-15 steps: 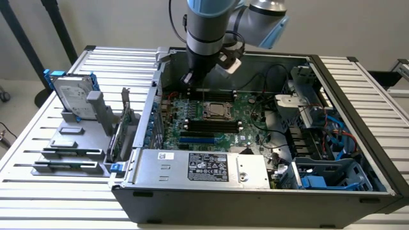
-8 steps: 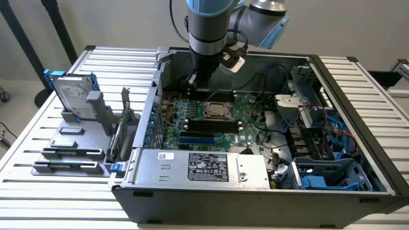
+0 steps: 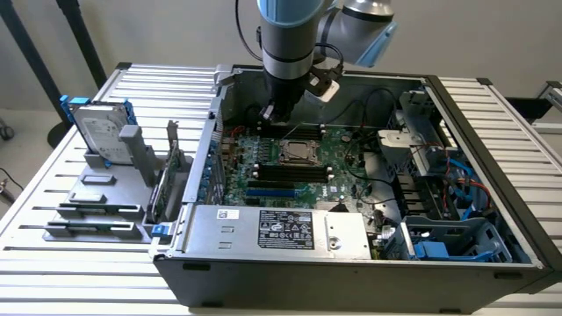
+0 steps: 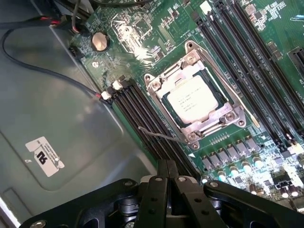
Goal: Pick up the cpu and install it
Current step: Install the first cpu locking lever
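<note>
The jaws were fully closed. Their two black fingertips [image 4: 162,173] were pressed together with nothing between them, and they touched nothing. In the exterior view, the robot arm [image 3: 285,39] reached straight down into an open computer case [image 3: 351,273] lying on a white slatted worktop [image 3: 35,263]. The jaws hung above the far edge of the green board [image 3: 344,176].

The cpu [image 4: 192,98], a small square chip with a silvery top, lay flat inside the metal frame of the socket [image 4: 156,85], near the middle of the board. It sat below the jaws and a little toward the board's near edge, apart from them. In the wrist view, a row of black memory slots [image 4: 137,111] and a thin wire lever [image 4: 159,136] lay between the fingertips and the chip.

More slots [image 4: 242,61] ran along the socket's other side. A round coin battery [image 4: 99,41] sat toward a corner of the board, and a black cable [image 4: 38,66] crossed the grey metal of the case. A grey power supply box [image 3: 272,229] with a black label sat along the case's near edge. A silver hard drive [image 3: 97,128] with blue rails stood upright in a grey rack [image 3: 97,210] near the worktop's edge on the exterior view's left, outside the case.
</note>
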Robot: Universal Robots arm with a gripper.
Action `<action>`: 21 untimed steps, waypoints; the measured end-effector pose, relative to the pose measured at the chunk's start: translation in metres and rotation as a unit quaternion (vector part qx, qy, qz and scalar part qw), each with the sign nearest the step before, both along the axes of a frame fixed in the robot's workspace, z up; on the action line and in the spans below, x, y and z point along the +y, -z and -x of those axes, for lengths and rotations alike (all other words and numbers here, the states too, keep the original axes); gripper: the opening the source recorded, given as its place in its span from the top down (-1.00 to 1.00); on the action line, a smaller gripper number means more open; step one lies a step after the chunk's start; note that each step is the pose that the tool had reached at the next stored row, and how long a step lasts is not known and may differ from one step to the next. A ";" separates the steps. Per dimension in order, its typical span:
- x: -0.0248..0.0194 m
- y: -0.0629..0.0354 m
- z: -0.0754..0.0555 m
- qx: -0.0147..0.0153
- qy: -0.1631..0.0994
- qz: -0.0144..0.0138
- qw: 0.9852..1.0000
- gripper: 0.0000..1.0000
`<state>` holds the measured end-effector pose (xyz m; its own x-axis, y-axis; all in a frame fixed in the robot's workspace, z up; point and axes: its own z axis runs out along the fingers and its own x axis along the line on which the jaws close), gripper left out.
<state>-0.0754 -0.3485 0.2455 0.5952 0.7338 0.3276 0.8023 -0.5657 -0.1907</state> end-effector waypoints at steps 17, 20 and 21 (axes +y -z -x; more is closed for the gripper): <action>0.0000 0.0013 0.000 0.000 0.000 0.003 1.000 0.79; 0.0000 0.0013 0.000 0.000 0.000 0.003 1.000 0.79; 0.0000 0.0013 0.000 0.000 0.000 0.003 1.000 0.79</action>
<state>-0.0754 -0.3485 0.2442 0.5951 0.7355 0.3239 0.8024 -0.5668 -0.1869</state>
